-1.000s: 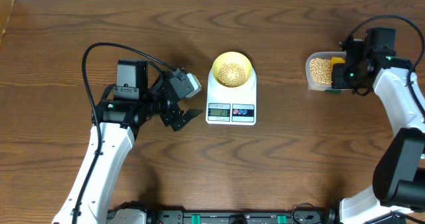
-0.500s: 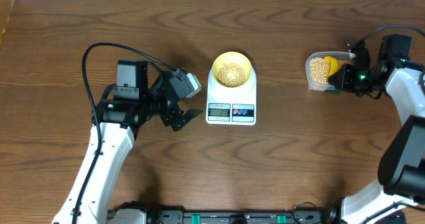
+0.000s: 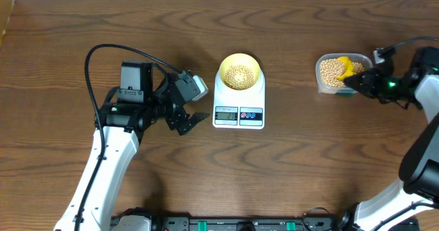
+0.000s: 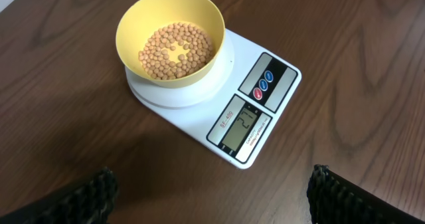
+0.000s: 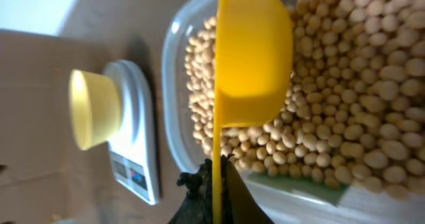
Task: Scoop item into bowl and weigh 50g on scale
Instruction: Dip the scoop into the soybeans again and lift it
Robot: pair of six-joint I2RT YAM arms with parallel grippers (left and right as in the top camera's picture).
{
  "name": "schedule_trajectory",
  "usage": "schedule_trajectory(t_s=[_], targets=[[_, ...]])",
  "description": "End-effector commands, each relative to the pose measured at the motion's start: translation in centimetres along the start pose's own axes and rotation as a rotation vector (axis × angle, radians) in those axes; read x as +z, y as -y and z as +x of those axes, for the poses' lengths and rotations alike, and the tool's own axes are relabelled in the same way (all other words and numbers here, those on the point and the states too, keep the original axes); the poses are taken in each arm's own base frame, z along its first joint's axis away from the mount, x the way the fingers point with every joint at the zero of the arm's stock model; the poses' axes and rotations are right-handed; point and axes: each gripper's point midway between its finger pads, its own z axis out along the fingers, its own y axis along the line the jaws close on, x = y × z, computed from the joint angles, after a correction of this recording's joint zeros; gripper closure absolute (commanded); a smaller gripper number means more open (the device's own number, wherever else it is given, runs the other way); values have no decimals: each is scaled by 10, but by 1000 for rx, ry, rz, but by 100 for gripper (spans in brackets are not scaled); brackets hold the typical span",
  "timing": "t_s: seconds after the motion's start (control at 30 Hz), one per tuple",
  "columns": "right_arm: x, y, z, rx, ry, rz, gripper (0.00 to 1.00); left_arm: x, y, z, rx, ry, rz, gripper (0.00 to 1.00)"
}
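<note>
The pale yellow bowl [image 3: 239, 73] stands on the white scale [image 3: 239, 113] at the table's middle, and a layer of tan beans [image 4: 176, 50] covers its bottom. More beans [image 5: 345, 104] fill the clear container [image 3: 322, 75] at the right. My right gripper [image 3: 358, 82] is shut on the thin handle of a yellow scoop [image 5: 252, 58]. The scoop's cup lies over the beans in the container, its outer side facing the wrist camera. My left gripper [image 3: 195, 106] stands open just left of the scale, with nothing between its fingers [image 4: 99, 187].
The scale's display [image 4: 240, 123] and three round buttons [image 4: 263, 84] face the table's front edge. The left arm's black cable [image 3: 103, 53] loops over the table at the left. Bare wooden table [image 3: 302, 162] lies between the scale and the container.
My right arm has turned its gripper, and the scoop's cup now lies over the beans. The left arm, bowl and scale have not moved.
</note>
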Motion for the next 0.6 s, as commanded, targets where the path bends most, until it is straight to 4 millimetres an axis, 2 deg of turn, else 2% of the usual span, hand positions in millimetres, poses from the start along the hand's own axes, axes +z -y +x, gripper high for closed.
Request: schedule_trajectory(t_s=[0.0,0.3,0.57], targets=[[-16,-11,-6,22,53,-152,99,-5,-7,-9,31,12,-23,7],[-47,-14,-11,31,136,-281,99,-5,-7,-9,31,12,-23,7],[-60,-38,-17,18,182,-443,99,-5,-7,-9,31,12,-23,7]])
